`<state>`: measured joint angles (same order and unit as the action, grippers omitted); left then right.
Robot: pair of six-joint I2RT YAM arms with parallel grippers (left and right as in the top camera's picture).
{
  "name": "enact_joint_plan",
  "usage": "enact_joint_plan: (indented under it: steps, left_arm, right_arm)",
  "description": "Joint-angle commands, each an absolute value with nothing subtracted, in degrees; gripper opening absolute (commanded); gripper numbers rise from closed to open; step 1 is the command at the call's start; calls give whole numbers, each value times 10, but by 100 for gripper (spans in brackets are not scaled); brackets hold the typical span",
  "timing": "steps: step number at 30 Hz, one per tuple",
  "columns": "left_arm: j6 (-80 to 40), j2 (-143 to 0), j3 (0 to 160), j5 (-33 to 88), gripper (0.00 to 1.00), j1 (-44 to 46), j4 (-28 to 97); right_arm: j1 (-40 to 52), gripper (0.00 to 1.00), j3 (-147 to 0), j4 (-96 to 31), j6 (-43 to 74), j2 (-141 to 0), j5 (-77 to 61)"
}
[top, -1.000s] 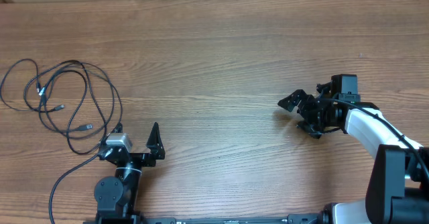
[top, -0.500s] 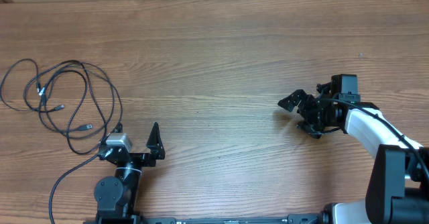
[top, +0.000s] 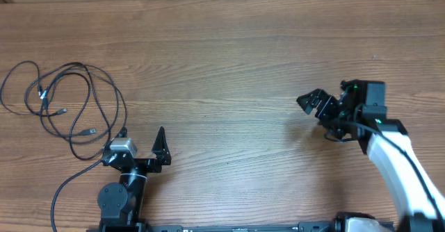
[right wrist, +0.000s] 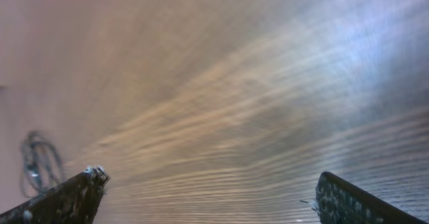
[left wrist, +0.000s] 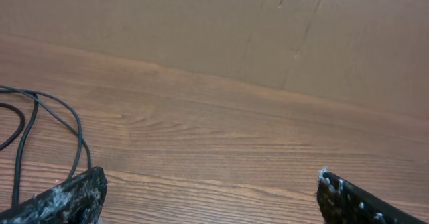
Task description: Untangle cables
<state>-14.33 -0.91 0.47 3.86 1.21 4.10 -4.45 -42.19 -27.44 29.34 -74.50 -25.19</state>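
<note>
Well, both my grippers are spread wide and neither has anything in it. My left gripper [top: 141, 135] hangs well above the wood near the front edge of the table [top: 229, 58], on its left half, fingers pointing away from my base. From its wrist camera the two fingertips stand far apart at the bottom corners [left wrist: 209, 184], with only bare wood between them.

The cables [top: 66, 103] lie at the far left of the table in loose, overlapping loops, flat on the wood. Small silver-tipped plugs [top: 62, 110] rest inside the loops. The nearest loop swings in just beside my left gripper's outer finger; whether it touches, I cannot tell. In the left wrist view a couple of strands [left wrist: 67, 120] curve across the wood and pass behind that finger. A thin black line runs from near my left wrist to the picture's bottom edge; I cannot tell whether it belongs to the cables.

My right gripper [top: 314, 118] hangs over the right half of the table, well apart from the cables, turned toward the left. Its own camera shows the fingertips wide [right wrist: 209, 178] over blurred wood grain, with the cables a dim smudge far off at the left edge [right wrist: 37, 160].
</note>
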Motion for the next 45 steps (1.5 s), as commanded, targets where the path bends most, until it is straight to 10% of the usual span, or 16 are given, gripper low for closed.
enact_joint_plan:
  steps: [1, 13, 45]
  left_arm:
    - [-126, -3, 3, 41, 100, 15, 42]
    - [-126, -3, 3, 41, 100, 15, 42]
    - [-126, -3, 3, 41, 100, 15, 42]
  right_arm:
    - [-45, 100, -424, -271, 287, -636, -245]
    - [-45, 100, -424, -275, 287, -318, -245]
    - [-46, 100, -369, -557, 287, -234, -245]
